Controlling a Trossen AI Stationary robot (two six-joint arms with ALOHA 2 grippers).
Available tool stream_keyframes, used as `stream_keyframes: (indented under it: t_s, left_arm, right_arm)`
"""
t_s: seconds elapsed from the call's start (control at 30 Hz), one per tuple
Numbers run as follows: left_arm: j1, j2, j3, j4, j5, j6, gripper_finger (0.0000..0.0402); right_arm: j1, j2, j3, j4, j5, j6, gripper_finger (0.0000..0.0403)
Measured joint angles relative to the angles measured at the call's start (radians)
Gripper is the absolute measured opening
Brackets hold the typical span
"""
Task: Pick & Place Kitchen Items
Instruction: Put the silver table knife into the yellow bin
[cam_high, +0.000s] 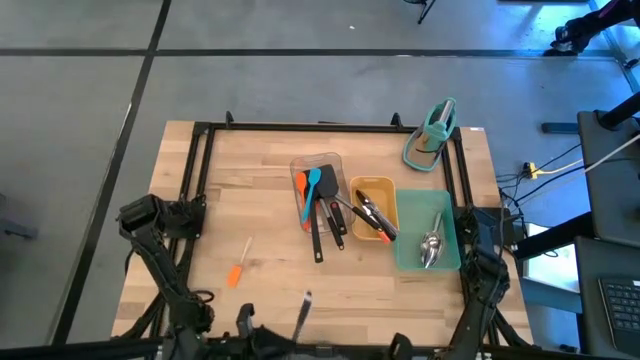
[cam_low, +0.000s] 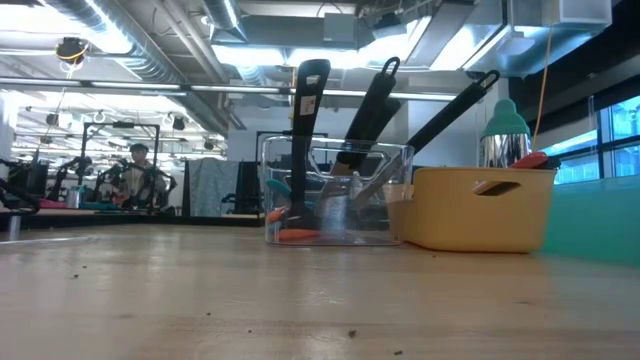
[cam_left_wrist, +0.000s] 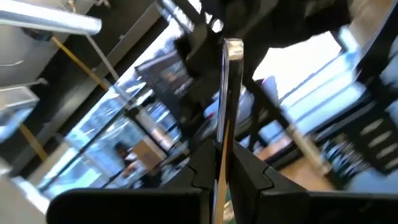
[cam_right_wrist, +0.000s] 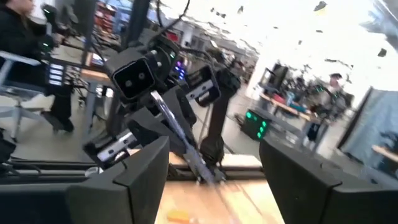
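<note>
Left gripper: I am seeing the left gripper (cam_left_wrist: 219, 160) clamping narrow on a slim steel utensil (cam_left_wrist: 226, 106), near the front edge of the tabletop (cam_high: 200, 200).
Right gripper: the right gripper (cam_right_wrist: 214, 152) is standing wide and empty, facing the left arm across the front of the tabletop.
Held utensil: it is showing as a thin bright bar at the front edge in the high view (cam_high: 303, 315); I cannot tell which end is in the gripper.
Loose item: an orange-tipped utensil (cam_high: 236, 272) is lying alone on the bare wood, well apart from the trays.
Trays: black turners with orange and blue spatulas are sticking out of the clear tray (cam_high: 327, 160); tongs are lying in the yellow tray (cam_high: 375, 183); steel spoons (cam_high: 432, 245) are lying in the teal tray (cam_high: 447, 262).
Far corner: the teal stand (cam_high: 432, 140) is sitting beyond the trays.
Step in hand: I am judging this as passing the steel piece to the right gripper.
Doing it well: I am planning to lift it clear of the upright handles, let the right gripper close on it and only then open.
</note>
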Motion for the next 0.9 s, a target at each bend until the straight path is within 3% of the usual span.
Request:
stream_keyframes:
  t_s: [0.1, 0.2, 0.33, 0.57, 0.77, 0.83, 0.9]
  left_arm:
    - [0.029, -0.001, 0.0, -0.059, -0.062, 0.031, 0.0017]
    - [0.058, -0.001, 0.0, -0.118, -0.097, 0.04, 0.0017]
    - [0.088, -0.001, 0.0, -0.194, -0.113, 0.058, 0.0017]
    - [0.118, 0.002, 0.0, -0.354, -0.163, 0.125, 0.0017]
    - [0.132, 0.054, 0.0, -0.433, -0.152, 0.193, 0.0017]
    - [0.137, 0.08, 0.0, -0.428, -0.151, 0.208, 0.0017]
    - [0.142, 0.109, 0.0, -0.423, -0.149, 0.219, 0.0017]
  right_arm:
    - [0.006, 0.0, 0.0, -0.038, 0.068, 0.095, 0.0247]
    - [0.005, 0.0, 0.0, -0.047, 0.164, 0.354, 0.024]
    - [0.004, 0.0, -0.001, -0.078, 0.14, 0.636, 0.0236]
    - [0.017, 0.0, -0.001, -0.101, 0.132, 0.895, 0.0236]
    - [0.027, 0.0, -0.001, -0.328, 0.01, 1.35, 0.0236]
    - [0.023, 0.0, -0.001, -0.519, -0.064, 1.626, 0.0236]
    - [0.006, 0.0, -0.001, -0.765, -0.211, 1.969, 0.0236]
